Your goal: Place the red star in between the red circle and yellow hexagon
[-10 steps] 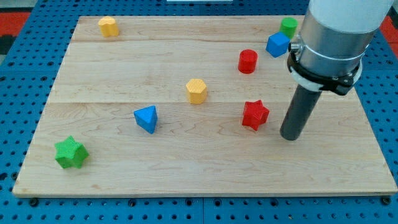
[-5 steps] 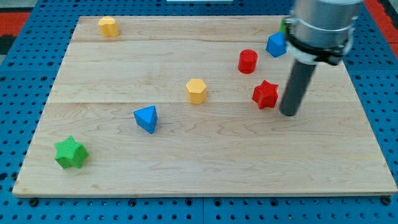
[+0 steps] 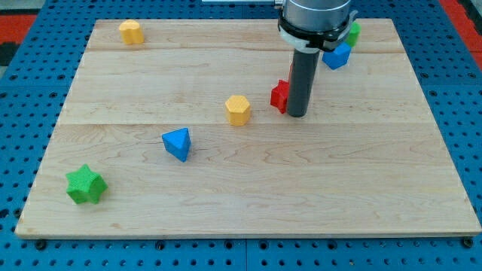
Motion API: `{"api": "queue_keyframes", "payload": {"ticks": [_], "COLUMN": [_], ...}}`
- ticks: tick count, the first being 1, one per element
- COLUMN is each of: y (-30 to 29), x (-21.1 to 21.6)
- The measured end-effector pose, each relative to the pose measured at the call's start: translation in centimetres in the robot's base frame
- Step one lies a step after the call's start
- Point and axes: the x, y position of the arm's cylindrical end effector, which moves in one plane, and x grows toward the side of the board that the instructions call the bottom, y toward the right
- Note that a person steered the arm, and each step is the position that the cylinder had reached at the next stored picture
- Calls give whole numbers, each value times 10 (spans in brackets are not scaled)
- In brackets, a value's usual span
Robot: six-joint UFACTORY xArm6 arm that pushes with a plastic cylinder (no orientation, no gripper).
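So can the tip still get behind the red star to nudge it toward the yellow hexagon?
Probably yes. My tip sits right at the red star, on its right side in the view, touching or nearly so. The board between the star and the yellow hexagon holds nothing. The rod hides the red circle.

This is looking like a robotics lab bench: a pale wooden board [image 3: 226, 188] is lying on a blue perforated mounting plate [image 3: 22, 150], a robot arm's dark rod [image 3: 300, 79] is standing over it, and small coloured test blocks are sitting scattered about
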Motion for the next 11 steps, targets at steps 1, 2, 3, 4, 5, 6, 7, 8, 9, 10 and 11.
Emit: {"api": "queue_keyframes", "payload": {"ticks": [1,2,3,4,5,6,7,8,9,10,11], "y": [42,11,-14,-12,-10,-37,-36,9,-11,-32,-38], "x": [-11,-11,-12,-18,6,7,3,2,-9,-15,-16]}}
